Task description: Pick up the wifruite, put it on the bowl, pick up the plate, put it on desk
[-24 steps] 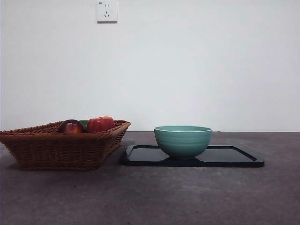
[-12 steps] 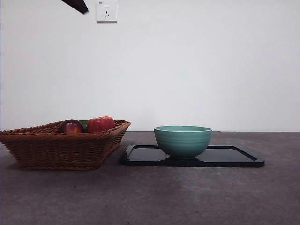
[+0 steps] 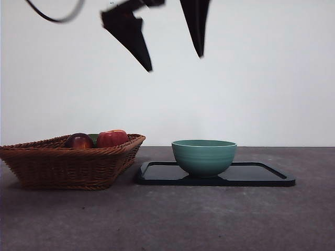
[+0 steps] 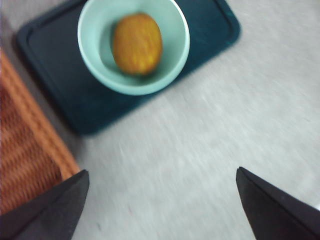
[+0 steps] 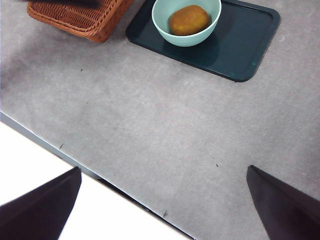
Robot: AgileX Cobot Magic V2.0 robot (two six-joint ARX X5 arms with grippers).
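The wifruite [image 4: 137, 44] lies inside the teal bowl [image 4: 95, 30]; it also shows in the right wrist view [image 5: 189, 20]. In the front view the bowl [image 3: 204, 156] hides it. The bowl stands on a dark flat plate [image 3: 261, 175] on the grey desk [image 3: 183, 219]. My left gripper [image 3: 174, 61] hangs open and empty high above the gap between basket and bowl; its wrist view [image 4: 162, 171] looks down on the bowl. My right gripper [image 5: 164, 169] is open and empty, high over the desk's near edge, far from the bowl [image 5: 165, 12].
A wicker basket [image 3: 68, 162] stands left of the plate, touching or nearly touching it. It holds a red apple [image 3: 112, 138] and a dark purple-red fruit [image 3: 79, 141]. A black cable [image 3: 52, 18] loops at the top left. The desk's front edge [image 5: 50, 145] shows in the right wrist view.
The left gripper has come down into the front view, from a small black tip at the top left to two spread jaws above the basket's right end and the bowl. Nothing on the desk moved.
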